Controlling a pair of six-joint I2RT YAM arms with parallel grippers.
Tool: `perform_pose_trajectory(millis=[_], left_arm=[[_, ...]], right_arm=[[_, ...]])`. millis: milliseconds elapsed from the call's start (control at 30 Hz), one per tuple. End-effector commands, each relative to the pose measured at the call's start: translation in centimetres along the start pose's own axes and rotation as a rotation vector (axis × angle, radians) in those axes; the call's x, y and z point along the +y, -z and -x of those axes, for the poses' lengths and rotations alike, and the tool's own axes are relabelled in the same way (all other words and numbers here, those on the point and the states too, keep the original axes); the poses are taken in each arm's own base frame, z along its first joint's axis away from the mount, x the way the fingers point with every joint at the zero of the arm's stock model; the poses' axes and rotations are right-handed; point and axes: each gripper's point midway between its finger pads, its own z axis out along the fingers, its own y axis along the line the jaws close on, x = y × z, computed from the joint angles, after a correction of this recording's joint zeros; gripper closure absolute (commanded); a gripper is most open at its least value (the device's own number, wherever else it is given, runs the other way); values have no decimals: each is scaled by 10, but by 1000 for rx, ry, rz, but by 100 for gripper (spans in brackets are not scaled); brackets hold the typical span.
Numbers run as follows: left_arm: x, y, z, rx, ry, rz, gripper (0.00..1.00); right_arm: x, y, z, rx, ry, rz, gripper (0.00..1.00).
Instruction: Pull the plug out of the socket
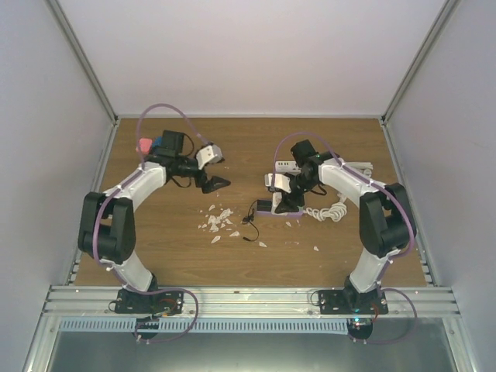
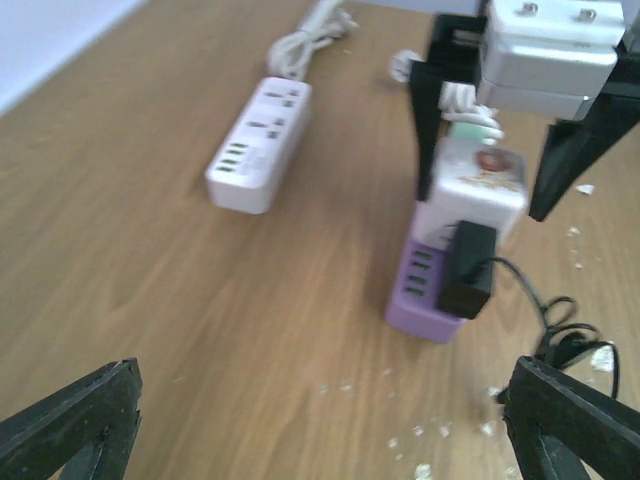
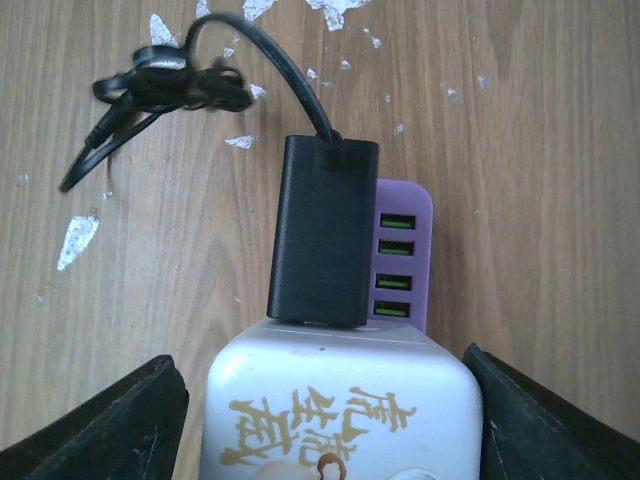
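Left gripper (image 2: 322, 368) spread wide, empty, nearest the lens. Beyond it, the black plug (image 3: 322, 230) sits on the purple socket strip (image 3: 402, 260), with the right gripper (image 3: 318, 358) parted astride the adjoining white adapter (image 3: 340, 410). The right wrist view misses the white power strip (image 2: 258, 145) lying farther off.

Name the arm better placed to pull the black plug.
Right. Right fingers straddle the white plastic cube beside the black rectangular plug on the purple plastic socket strip; left fingers stand open, farther back.
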Motion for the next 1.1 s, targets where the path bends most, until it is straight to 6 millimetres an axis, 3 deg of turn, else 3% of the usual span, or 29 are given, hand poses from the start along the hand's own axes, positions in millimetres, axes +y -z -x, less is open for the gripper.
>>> perform_pose_trajectory(millis=[0, 133, 333, 667, 867, 967, 1067], left_arm=[[-18, -32, -2, -37, -50, -96, 2], [-28, -62, -11, -8, -75, -146, 5], [-36, -86, -14, -23, -83, -217, 9], [-77, -92, 1, -54, -181, -295, 14], [-94, -95, -2, -81, -148, -304, 17], [-111, -99, -11, -68, -179, -336, 17], [-115, -104, -19, -53, -180, -330, 18]], right_arm=[[-3, 5, 18, -45, 93, 3, 20], [-2, 9, 20, -45, 96, 13, 13], [-1, 13, 14, -22, 82, 19, 8], [-3, 13, -5, -30, 39, -6, 4], [-3, 4, -9, -43, 42, 2, 4], [-5, 0, -10, -47, 34, 5, 6], [-6, -4, -9, -56, 28, 11, 10]])
